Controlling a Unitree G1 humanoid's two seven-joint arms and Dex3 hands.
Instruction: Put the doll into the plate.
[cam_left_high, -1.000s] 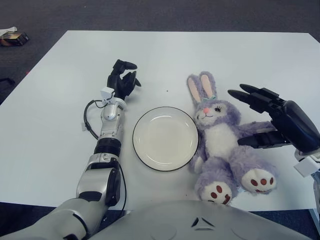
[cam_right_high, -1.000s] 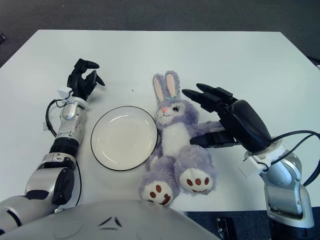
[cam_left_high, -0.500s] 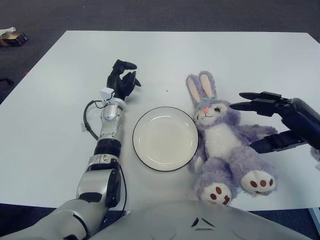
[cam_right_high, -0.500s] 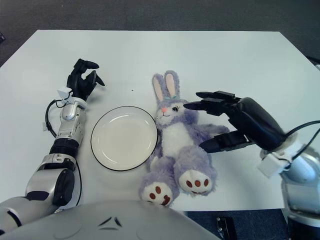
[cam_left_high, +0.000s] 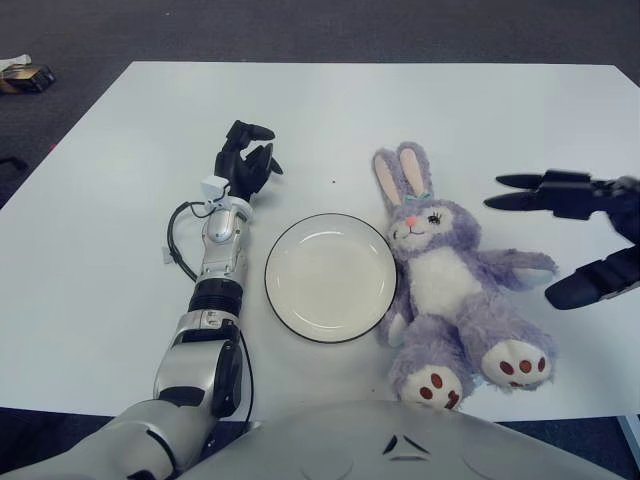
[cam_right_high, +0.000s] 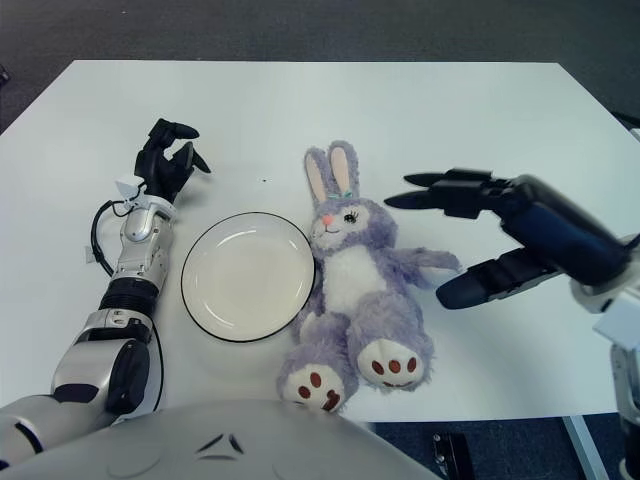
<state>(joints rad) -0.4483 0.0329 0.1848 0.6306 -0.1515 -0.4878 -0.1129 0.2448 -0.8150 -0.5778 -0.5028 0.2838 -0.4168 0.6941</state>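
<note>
Since a second ago the right hand (cam_right_high: 470, 235) has drawn off to the right, away from the doll (cam_left_high: 450, 285); earlier its lower finger lay across the doll's arm, now it is apart from it, fingers spread wide and holding nothing. Doll, plate and left arm have not shifted.

Table (cam_left_high: 110, 250): white, carrying everything (dark floor around it).

Right eye view shows the whole right hand with its forearm coming in from the right edge; left eye view cuts it off at the frame edge, so only the fingertips show there.

Doll: purple plush rabbit, lying on its back on the table just right of the plate (cam_left_high: 330, 277), head away from the robot, feet toward it. White belly and muzzle, pink nose, pink inner ears standing up, white soles with dark red paw spots. Its near side touches or slightly overlaps the plate's right rim; the body lies outside the plate.

Plate: round, white, thin dark rim, nothing in it.

Left hand (cam_left_high: 246, 160): left of the plate and beyond it, forearm stretched along the table, fingers loosely curled upward, holding nothing.
</note>
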